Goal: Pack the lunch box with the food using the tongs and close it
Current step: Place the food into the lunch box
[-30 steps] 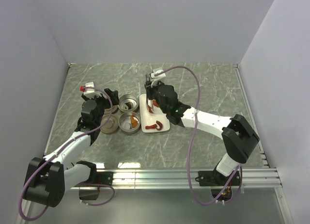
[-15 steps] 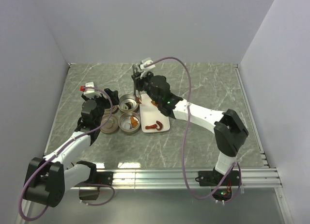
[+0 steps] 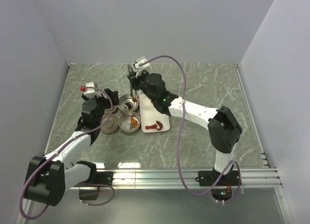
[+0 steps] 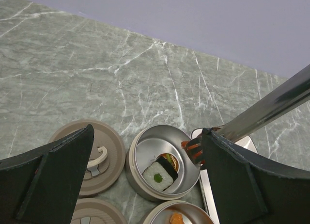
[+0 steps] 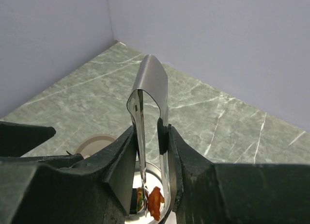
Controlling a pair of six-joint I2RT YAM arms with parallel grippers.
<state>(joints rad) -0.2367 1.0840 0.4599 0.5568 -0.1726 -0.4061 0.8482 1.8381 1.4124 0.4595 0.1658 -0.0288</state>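
Left hand (image 4: 147,133): jaws wide, holding nothing, hovering over the two lids on the left of the counter (image 3: 203,83).
Near lid (image 3: 108,125) and far lid (image 4: 92,158) both lie flat, handles up, off the tins.
Near tin (image 3: 125,116): open, just right of near lid, orange piece (image 4: 175,218) inside.
White tray (image 3: 162,118): just right of both tins, curved red piece (image 3: 155,125) on its near end.
Far tin (image 4: 130,161): open, right behind near tin, beside far lid. Holds a white slice (image 4: 161,171) with dark edge and green dot.
Right hand (image 5: 150,134): reaches in from the right over the tray's far end, jaws narrow, clamped on the tongs (image 5: 151,83) mid-length, joined end up, tips down.
Tong tips pinch an orange-red piece (image 4: 193,149) at the far tin's right rim, tray side. Can't tell whether it touches the rim.
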